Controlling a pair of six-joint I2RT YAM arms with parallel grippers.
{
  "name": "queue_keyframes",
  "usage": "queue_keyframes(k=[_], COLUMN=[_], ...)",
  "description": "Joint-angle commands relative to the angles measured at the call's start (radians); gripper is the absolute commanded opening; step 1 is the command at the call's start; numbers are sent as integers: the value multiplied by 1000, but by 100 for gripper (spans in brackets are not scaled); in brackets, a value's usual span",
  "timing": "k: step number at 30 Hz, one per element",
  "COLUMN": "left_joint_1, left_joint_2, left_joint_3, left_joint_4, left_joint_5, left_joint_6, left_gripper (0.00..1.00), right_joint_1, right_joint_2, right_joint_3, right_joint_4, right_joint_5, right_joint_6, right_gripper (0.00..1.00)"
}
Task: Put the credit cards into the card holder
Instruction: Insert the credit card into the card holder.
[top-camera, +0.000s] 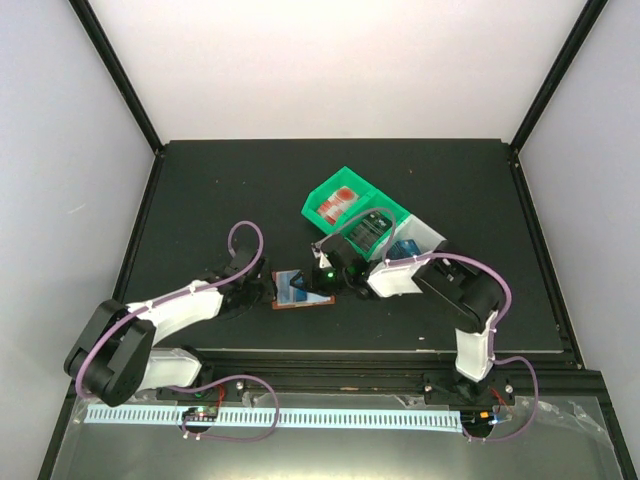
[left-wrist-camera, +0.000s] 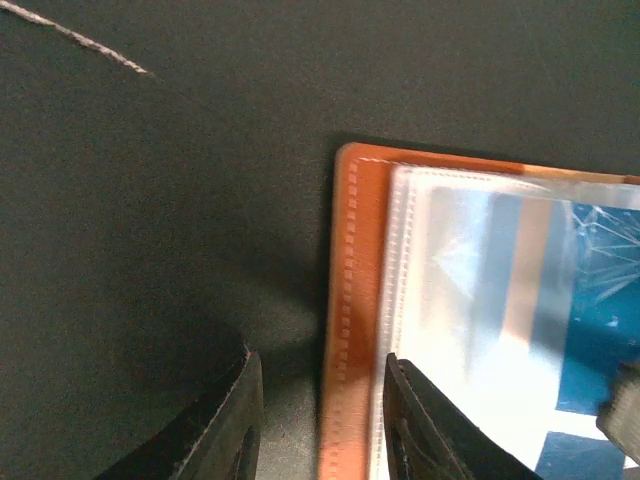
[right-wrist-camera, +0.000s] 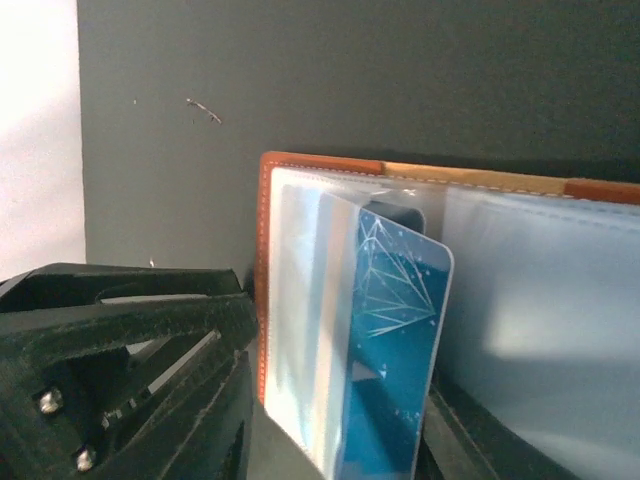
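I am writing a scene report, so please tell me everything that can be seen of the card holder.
The card holder lies open on the dark table, between the two arms. Its cover looks like orange-brown leather with a stitched border; inside are clear, shiny plastic sleeves. A blue card with fine light lines sticks partly out of one sleeve. The left tool straddles one border, one finger over the sleeves.

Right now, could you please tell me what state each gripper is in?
Left gripper: open, astride the holder's edge.
Right gripper: open around the blue card, no firm grip evident.
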Motion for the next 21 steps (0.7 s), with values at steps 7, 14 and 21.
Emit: queue_keyframes(k=[7, 14, 21], left_joint_1=[2, 3, 1], left_joint_2=[33, 24, -47], left_joint_3=[-16, -25, -28], left_joint_4=[24, 62, 71], left_joint_5=[88, 143, 178], left_joint_6=[5, 5, 14], left_gripper=[37, 39, 55], right_joint_1=[5, 5, 7], right_joint_2=[-124, -190, -242], right_joint_3=[-12, 12, 45], right_joint_4=[-287, -416, -546], right_joint_5=[186, 284, 376], right_joint_6=[-182, -279, -344], right_gripper=[49, 53, 58])
